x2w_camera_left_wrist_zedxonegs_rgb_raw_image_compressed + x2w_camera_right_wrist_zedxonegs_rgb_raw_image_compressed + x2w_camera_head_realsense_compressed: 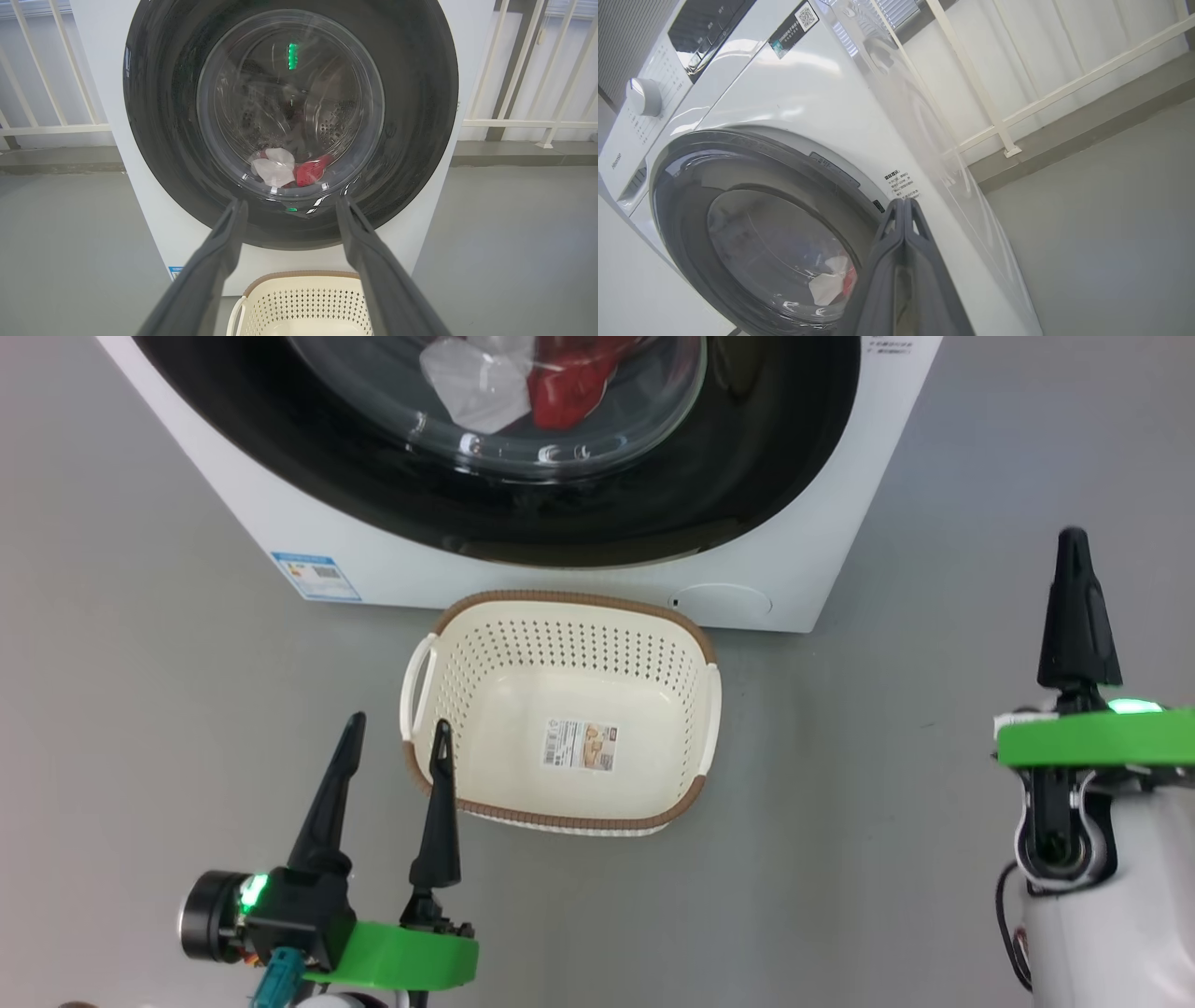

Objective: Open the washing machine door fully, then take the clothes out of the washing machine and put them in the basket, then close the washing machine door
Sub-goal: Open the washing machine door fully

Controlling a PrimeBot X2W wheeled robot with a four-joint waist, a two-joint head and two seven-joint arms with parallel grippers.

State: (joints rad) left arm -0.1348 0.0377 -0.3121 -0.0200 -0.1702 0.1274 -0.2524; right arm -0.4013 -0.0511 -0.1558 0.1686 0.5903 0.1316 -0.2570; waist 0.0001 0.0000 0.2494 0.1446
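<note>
The white washing machine [803,513] stands ahead with its round black-rimmed door [747,457] slightly ajar at its right edge. Behind the glass lie the clothes [569,378], one white piece and one red, also seen as clothes [287,170] in the left wrist view. The cream basket [560,709] with a brown rim sits empty on the floor just before the machine. My left gripper [397,733] is open beside the basket's left handle, pointing at the door [163,140]. My right gripper [1074,546] is shut on nothing, raised off the machine's right side; its tips [903,203] are near the door's right edge [794,158].
Grey floor [140,709] surrounds the machine and basket. A white railing [514,122] runs behind the machine along a raised kerb. The control panel and a knob [643,96] are at the machine's top. A blue label [316,576] is stuck low on the front.
</note>
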